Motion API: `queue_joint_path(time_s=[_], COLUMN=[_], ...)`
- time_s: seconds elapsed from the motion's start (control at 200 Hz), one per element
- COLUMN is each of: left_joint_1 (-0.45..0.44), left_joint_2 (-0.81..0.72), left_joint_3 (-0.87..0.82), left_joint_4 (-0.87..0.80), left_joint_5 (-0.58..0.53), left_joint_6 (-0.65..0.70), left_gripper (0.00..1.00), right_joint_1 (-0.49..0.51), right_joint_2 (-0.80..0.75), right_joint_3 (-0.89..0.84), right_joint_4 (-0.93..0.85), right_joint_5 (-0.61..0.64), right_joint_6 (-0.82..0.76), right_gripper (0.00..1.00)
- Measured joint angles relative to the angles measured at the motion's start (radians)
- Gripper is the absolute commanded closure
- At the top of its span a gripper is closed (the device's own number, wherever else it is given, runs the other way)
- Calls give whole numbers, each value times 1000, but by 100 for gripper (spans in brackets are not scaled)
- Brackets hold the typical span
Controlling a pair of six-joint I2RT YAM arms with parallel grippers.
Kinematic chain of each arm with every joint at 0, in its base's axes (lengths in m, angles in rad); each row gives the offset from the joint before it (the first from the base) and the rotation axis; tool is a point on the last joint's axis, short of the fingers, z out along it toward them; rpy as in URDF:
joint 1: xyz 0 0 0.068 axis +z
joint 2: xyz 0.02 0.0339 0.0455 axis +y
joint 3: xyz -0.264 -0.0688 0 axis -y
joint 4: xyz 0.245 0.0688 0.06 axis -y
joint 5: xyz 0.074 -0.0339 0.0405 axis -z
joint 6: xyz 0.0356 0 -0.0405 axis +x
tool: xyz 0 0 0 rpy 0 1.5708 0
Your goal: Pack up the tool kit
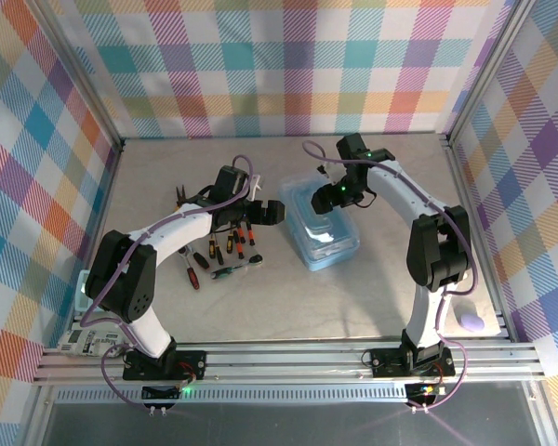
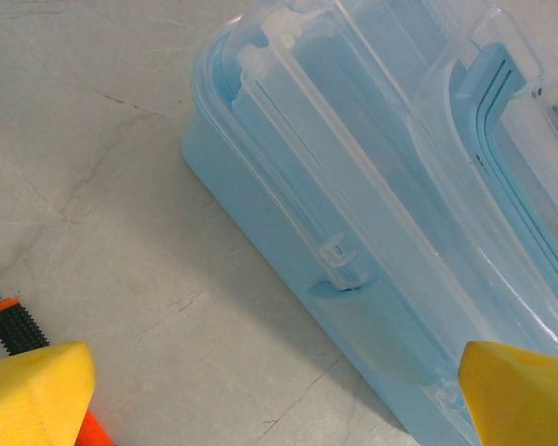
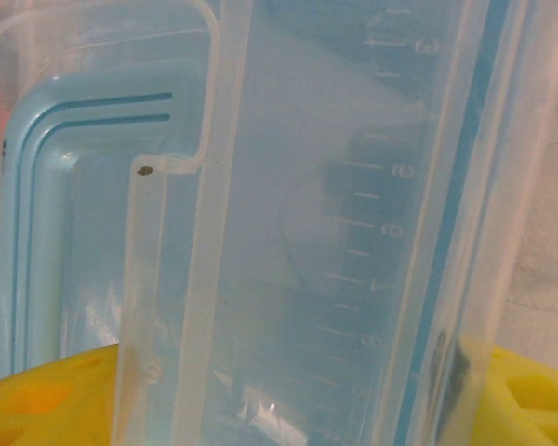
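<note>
The translucent light-blue rectangular plastic box (image 1: 327, 243) lies just right of the left gripper (image 2: 274, 400), whose jaws stand wide and empty. On its other side lie small red- and black-handled screwdrivers (image 1: 214, 253). The right gripper (image 3: 288, 409) straddles the box's clear plastic lid (image 3: 335, 214); I cannot tell whether it pinches. The box is likely light, stiff and slick, so take the lid's rim gently.

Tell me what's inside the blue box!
Through the clear lid I see only pale blue plastic and the blue handle, no tools. The screwdrivers lie on the table beside the box. The cloudy plastic and the right gripper hide part of the inside.
</note>
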Motion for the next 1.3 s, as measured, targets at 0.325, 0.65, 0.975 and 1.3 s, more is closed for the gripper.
queue_joint_path(time_s=[0.325,0.65,0.975,1.3], left_joint_1=[0,1,5,5], left_joint_2=[0,-12,-42,-47], left_joint_3=[0,0,0,0], left_joint_4=[0,0,0,0], left_joint_5=[-1,2,10,11], left_joint_6=[0,0,0,0], left_gripper=[0,1,0,0], right_joint_1=[-143,-298,-319,-370], right_joint_2=[-62,-64,-23,-23], right_joint_3=[-167,-433,-560,-567], right_joint_4=[187,534,814,805], right_joint_5=[-274,-714,-866,-821], right_joint_6=[52,299,472,508], right_gripper=[50,47,16,7])
